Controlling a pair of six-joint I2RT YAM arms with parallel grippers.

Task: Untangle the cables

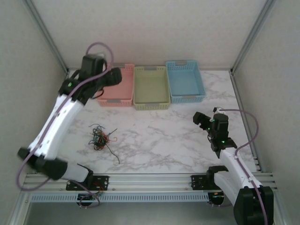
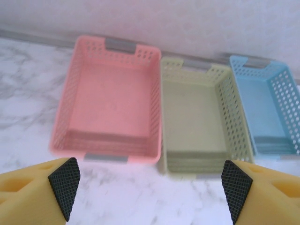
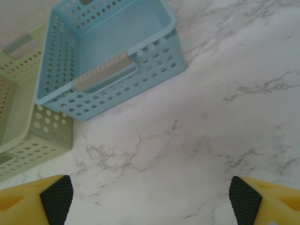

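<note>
The cables (image 1: pixel 99 138) lie in a small tangle of red, green and black wires on the marble table, left of centre, with one dark end trailing toward the near edge. My left gripper (image 1: pixel 114 75) hangs high over the near left part of the pink basket (image 1: pixel 115 102), well behind the tangle. In the left wrist view that gripper (image 2: pixel 150 192) is open, with bare table between its pads and the pink basket (image 2: pixel 108 150) just ahead. My right gripper (image 1: pixel 199 118) sits low at the right, far from the cables. It is open (image 3: pixel 151 199) over bare marble.
Three baskets stand in a row at the back: pink, green (image 1: pixel 152 105) and blue (image 1: pixel 187 98), and all look empty. The green basket (image 2: pixel 206 159) and the blue one (image 3: pixel 140 70) lie ahead of the wrists. Frame posts and walls bound the table.
</note>
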